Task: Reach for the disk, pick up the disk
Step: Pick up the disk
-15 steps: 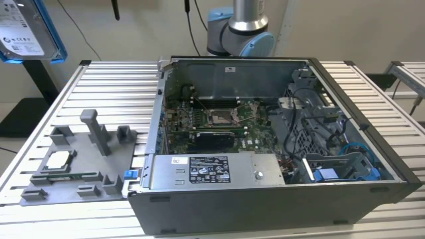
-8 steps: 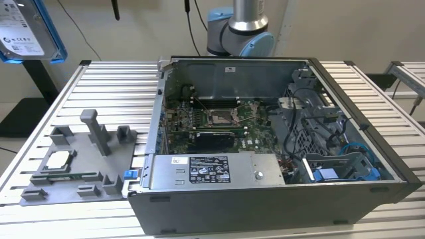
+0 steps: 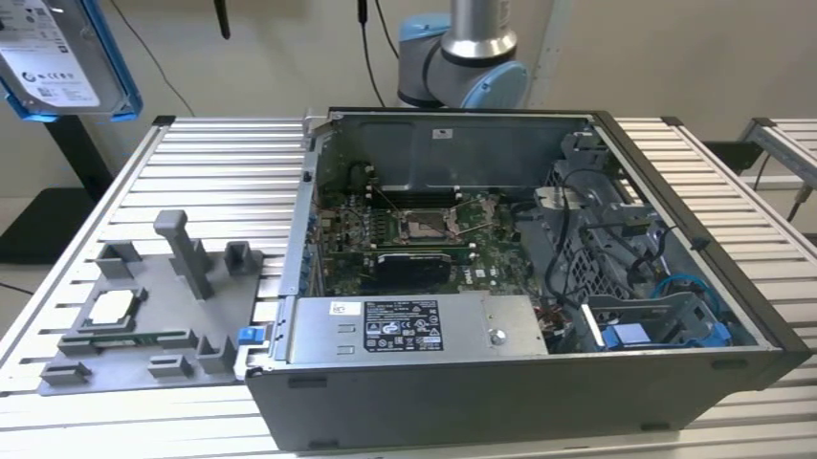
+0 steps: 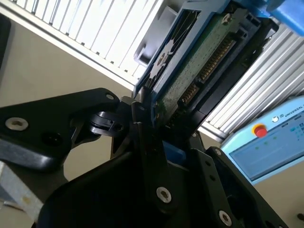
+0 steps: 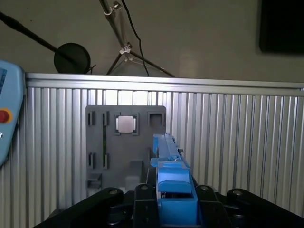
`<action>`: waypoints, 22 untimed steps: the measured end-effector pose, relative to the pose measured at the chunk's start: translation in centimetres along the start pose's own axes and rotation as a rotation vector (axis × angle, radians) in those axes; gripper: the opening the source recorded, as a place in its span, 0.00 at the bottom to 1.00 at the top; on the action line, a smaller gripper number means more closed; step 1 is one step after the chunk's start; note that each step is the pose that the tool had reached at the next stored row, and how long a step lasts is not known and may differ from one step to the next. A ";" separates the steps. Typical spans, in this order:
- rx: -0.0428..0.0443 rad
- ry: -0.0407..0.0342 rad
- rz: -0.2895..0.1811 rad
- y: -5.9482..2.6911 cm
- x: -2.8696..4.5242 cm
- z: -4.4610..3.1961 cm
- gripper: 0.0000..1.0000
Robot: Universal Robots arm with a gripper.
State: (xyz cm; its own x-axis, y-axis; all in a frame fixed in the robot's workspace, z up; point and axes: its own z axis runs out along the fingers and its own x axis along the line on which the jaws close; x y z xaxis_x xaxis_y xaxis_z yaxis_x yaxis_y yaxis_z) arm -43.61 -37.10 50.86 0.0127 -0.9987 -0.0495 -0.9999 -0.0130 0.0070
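Where the ribbed worktop (image 3: 715, 182) carries an open case (image 3: 511, 402) and a grey plate (image 3: 141, 325), a pale wall (image 3: 676, 57) stands behind. The disk (image 3: 57, 62) hangs high off the worktop's far corner at the exterior view's left, cut off by the picture's edge. In the second wrist view the gripper (image 4: 148, 116) has its jaws clamped on the disk's upper end.

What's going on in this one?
The arm's gripper is shut on the disk, a hard drive in a blue frame, and holds it in the air, off the slatted table. In the first wrist view the grey parts tray lies beyond it. The open computer case sits on the table.
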 end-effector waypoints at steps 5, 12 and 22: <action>0.0000 0.0000 0.000 -1.17 0.01 -0.01 0.00; 0.0000 0.0000 0.000 -3.15 0.04 -0.02 0.00; -0.0001 0.0000 0.000 -6.02 0.07 -0.04 0.00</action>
State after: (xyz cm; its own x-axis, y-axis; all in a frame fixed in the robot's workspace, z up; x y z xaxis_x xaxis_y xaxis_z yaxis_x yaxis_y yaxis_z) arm -37.59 -37.10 50.85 0.0127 -0.9987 -0.0495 -0.9999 -0.0130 0.0071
